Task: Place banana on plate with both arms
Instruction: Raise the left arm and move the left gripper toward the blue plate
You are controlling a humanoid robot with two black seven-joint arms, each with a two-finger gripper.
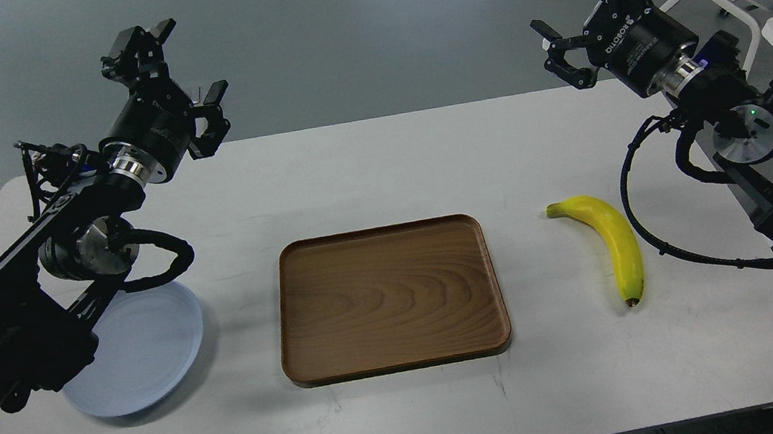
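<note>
Banana [610,243] lies on the white counter [380,165], below the right tool [591,11] and well apart from it, untouched. Plate [150,352] sits below the left tool [177,69], partly hidden by that arm. Between them rests a brown wooden tray [390,299]. Both tools hang raised, fingers spread apart, holding nothing.

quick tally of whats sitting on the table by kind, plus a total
banana: 1
plate: 1
wooden tray: 1
total: 3 things on the white table
</note>
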